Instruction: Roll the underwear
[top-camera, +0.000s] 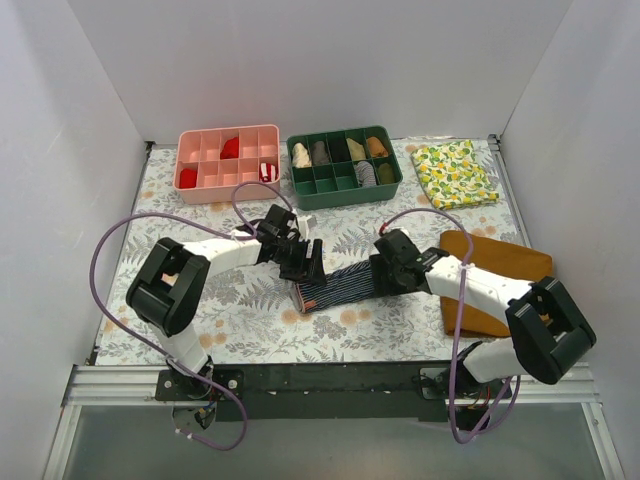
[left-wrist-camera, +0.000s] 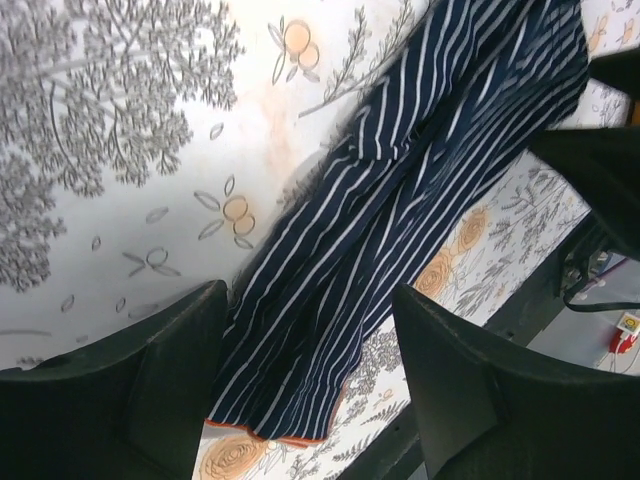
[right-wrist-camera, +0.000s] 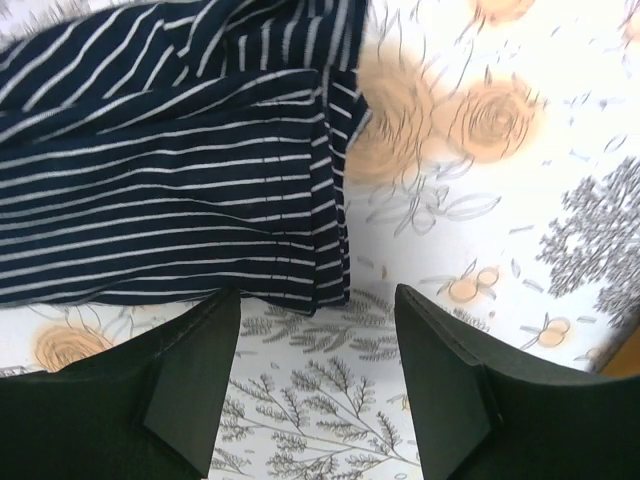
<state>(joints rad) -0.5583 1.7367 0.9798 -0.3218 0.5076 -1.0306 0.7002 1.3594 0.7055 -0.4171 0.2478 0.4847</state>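
The underwear (top-camera: 340, 286), navy with thin stripes, lies folded into a narrow band on the floral table between the two arms. My left gripper (top-camera: 305, 262) hangs open over its left end; in the left wrist view the striped cloth (left-wrist-camera: 400, 220) runs between the black fingers (left-wrist-camera: 130, 390), and its orange hem lies low between them. My right gripper (top-camera: 385, 272) is open at the right end; in the right wrist view the cloth's folded edge (right-wrist-camera: 200, 180) lies just beyond the fingertips (right-wrist-camera: 190, 380), which hold nothing.
A pink tray (top-camera: 228, 162) and a green tray (top-camera: 343, 165) with rolled items stand at the back. A lemon-print cloth (top-camera: 453, 172) lies at back right. A mustard-brown cloth (top-camera: 490, 280) lies under the right arm.
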